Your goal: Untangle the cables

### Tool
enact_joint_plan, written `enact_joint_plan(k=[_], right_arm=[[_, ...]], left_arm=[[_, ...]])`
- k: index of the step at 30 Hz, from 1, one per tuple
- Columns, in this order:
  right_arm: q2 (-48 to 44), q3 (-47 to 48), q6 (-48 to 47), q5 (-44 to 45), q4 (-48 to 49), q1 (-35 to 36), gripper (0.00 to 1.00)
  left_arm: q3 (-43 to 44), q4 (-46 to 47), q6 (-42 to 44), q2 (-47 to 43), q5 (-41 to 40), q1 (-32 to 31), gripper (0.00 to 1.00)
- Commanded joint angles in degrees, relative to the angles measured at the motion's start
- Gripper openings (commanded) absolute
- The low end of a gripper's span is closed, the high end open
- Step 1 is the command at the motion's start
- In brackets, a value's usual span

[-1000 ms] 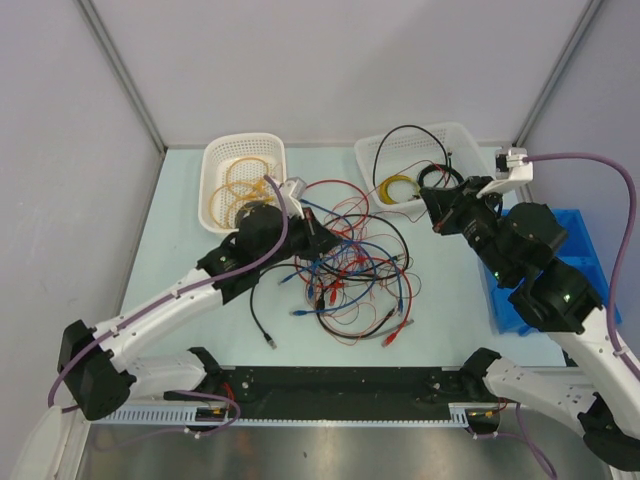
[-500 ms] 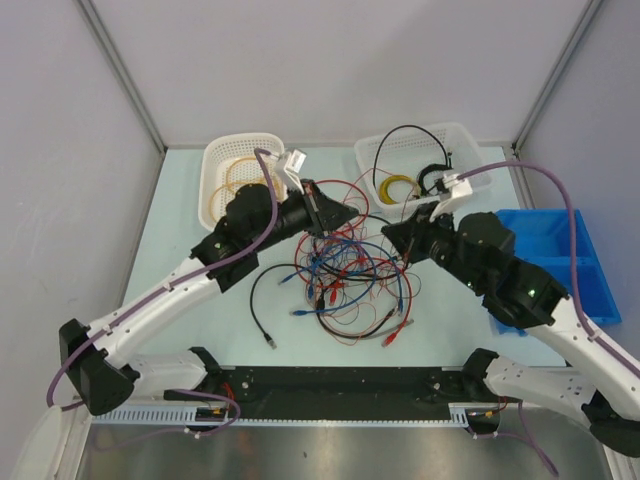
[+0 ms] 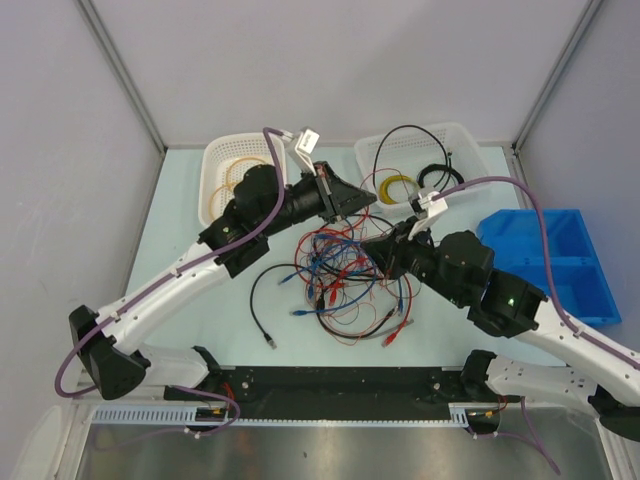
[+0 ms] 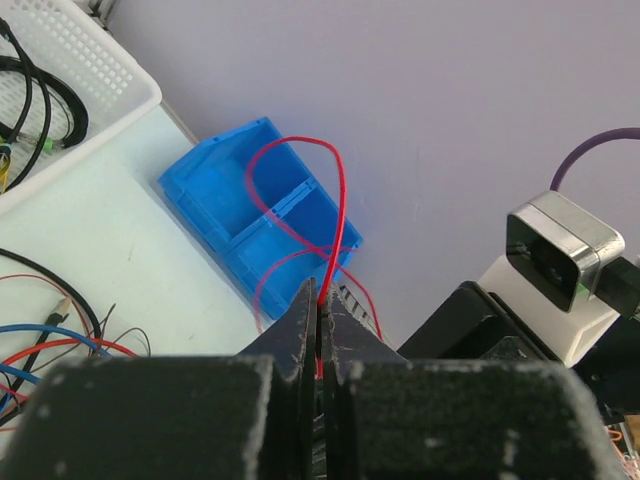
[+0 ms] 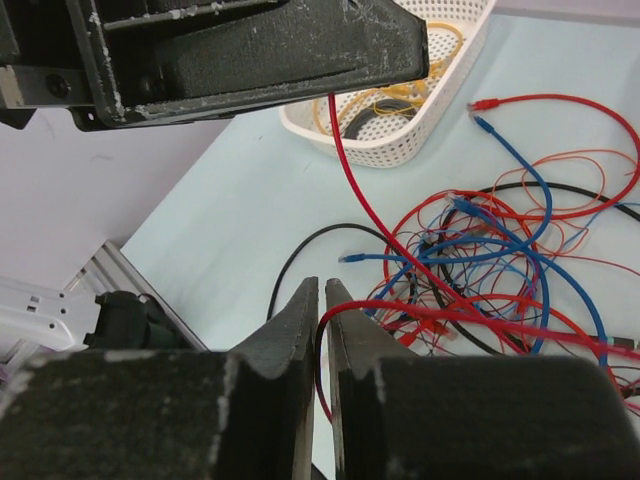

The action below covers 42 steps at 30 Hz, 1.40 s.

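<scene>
The cables lie as a tangle of red, blue and black wires in the middle of the table. My left gripper is held above the tangle's far edge and points right. In the left wrist view it is shut on a thin red cable that loops up in front of it. My right gripper is at the tangle's upper right, just below the left gripper. In the right wrist view it is shut on a red cable that runs right into the tangle.
A white basket with yellow cables stands at the back left. A second white basket with black and yellow coils stands at the back right. A blue bin is at the right. A loose black cable lies left of the tangle.
My right arm has swung left from the right basket to the tangle. My left gripper has moved up and to the right with the red cable.
</scene>
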Motion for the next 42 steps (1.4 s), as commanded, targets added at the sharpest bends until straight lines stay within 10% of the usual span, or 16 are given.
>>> enact_joint_plan(k=[1,33,42], right_arm=[[-1.2,-0.9,-1.1,2.6,4.1,0.1,0.12],[-9.4,-4.4,-2.6,8.8,-1.1,0.1,0.76],[-8.4,-5.2,-3.6,9.9,0.2,-0.8,0.76]], left_arm=[[2.9,-1.2,-1.2,-0.2,1.5,-0.5,0.0],[10.2,-8.6,0.6,2.4,-0.3,-2.3,0.0],[11.0,-9.9,1.1,1.6,-0.5,-2.7,0.0]])
